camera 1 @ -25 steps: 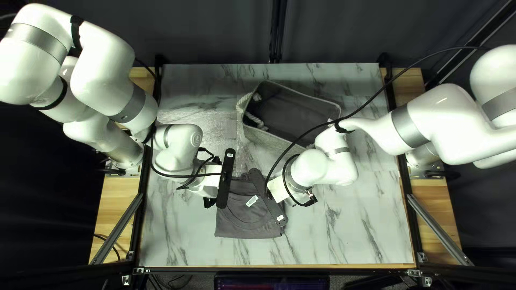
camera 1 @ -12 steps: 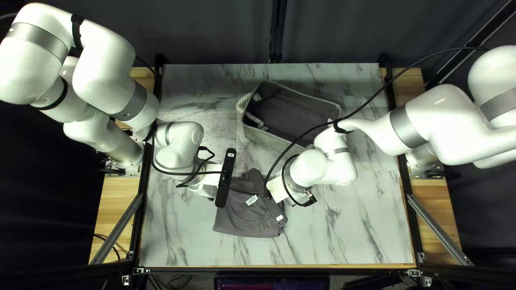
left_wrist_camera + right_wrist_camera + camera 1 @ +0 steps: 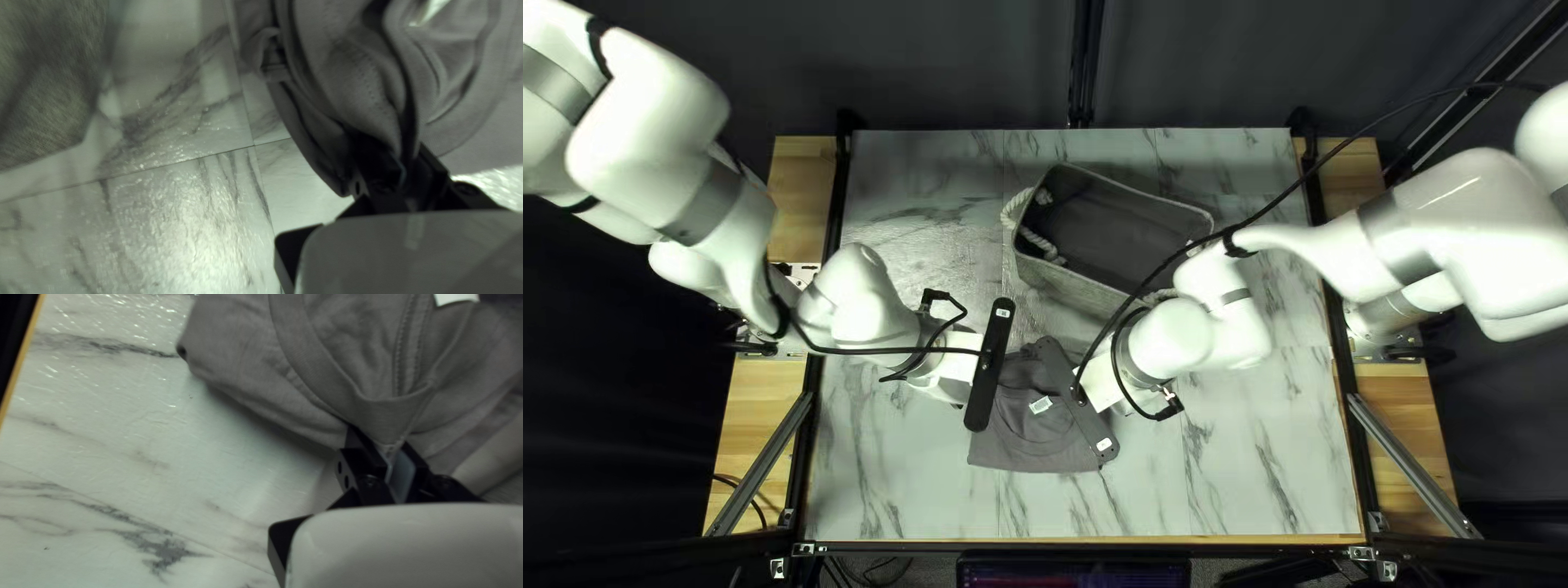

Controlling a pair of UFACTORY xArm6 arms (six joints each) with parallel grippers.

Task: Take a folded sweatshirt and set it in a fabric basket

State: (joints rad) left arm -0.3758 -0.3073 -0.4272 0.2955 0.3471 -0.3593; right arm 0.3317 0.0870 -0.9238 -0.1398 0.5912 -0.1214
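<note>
So, sweatshirt: we have the folded gray sweatshirt [image 3: 1029, 449] between our two grippers, outside the basket and on its near side, left of the table's middle.
Left gripper: we keep the left gripper [image 3: 956, 368] closed on bunched cloth at the sweatshirt's left side, its two fingers [image 3: 376, 171] pinching a fold from both sides.
Right gripper: we have the right gripper [image 3: 1097, 390] closed on the sweatshirt's right side, cloth gathered between its fingers.
Height: we cannot tell whether all of the sweatshirt is off the table.
Tag: we see a white tag [image 3: 1040, 405] on the sweatshirt, facing up.
Basket: we see the fabric basket [image 3: 1067, 285] on the far part of the table, its open top showing a dark inside and a rope handle [image 3: 1015, 207] at its left end.
Table: we work over a marbled white top [image 3: 1231, 468].
Cable: we have a black cable [image 3: 1372, 125] running along our right arm and across the basket in the top left view.
</note>
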